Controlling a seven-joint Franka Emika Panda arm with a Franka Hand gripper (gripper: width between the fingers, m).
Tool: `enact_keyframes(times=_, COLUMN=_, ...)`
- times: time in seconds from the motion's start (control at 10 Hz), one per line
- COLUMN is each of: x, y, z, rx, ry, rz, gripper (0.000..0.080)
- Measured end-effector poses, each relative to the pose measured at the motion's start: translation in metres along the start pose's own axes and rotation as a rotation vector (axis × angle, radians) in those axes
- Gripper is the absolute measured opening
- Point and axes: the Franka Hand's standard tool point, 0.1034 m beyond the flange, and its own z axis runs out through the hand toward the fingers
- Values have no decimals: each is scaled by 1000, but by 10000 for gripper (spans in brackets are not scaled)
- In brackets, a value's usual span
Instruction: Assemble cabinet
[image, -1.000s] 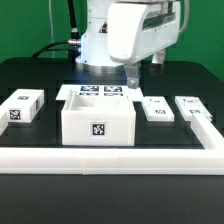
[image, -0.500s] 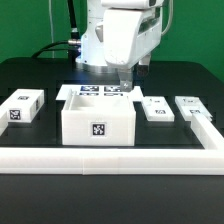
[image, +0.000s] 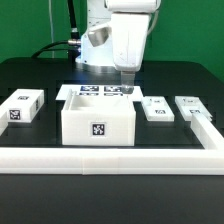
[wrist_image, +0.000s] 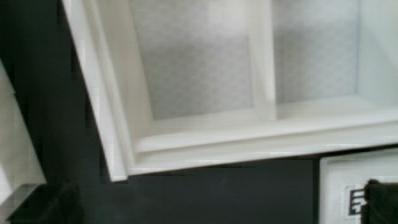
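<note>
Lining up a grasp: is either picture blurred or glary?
Wrist view: soft throughout, edges of the large white plastic cabinet body smeared. Exterior view: evenly lit, no glare, the black-and-white marker tag on the body's front crisp.

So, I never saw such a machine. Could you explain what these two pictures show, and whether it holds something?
The machine is a robot arm with a two-finger gripper. One picture comes from a camera off the arm; the other from a camera on the wrist, looking down into the cabinet body. That open white box stands on the black table. One white panel lies at the exterior view's left, two smaller panels at its right. A white rail runs along the front and both sides. The marker board lies behind the box. The gripper hangs over the box's back edge and seems to hold nothing; it is open.
</note>
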Motion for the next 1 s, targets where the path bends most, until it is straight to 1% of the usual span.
enact_keyframes(times=0.1, x=-4, y=-3, z=2, rx=7, ry=-3, rz=3, gripper=798)
enact_keyframes(times=0.6, x=-7, y=-4, z=4, rx=9, ry=-3, rz=-12, gripper=798)
enact_keyframes(times=0.7, x=-12, y=-12, z=6, rx=18, ry=-4, rz=-33, gripper=798)
enact_keyframes(times=0.8, x=-15, y=-24, z=11, rx=29, ry=-4, rz=-29, gripper=798)
enact_keyframes(times=0.9, x=-19, y=-35, z=15, rx=32, ry=-3, rz=-31, gripper=798)
enact_keyframes(times=1.0, x=-24, y=-45, z=21, rx=47, ry=-4, rz=-23, gripper=798)
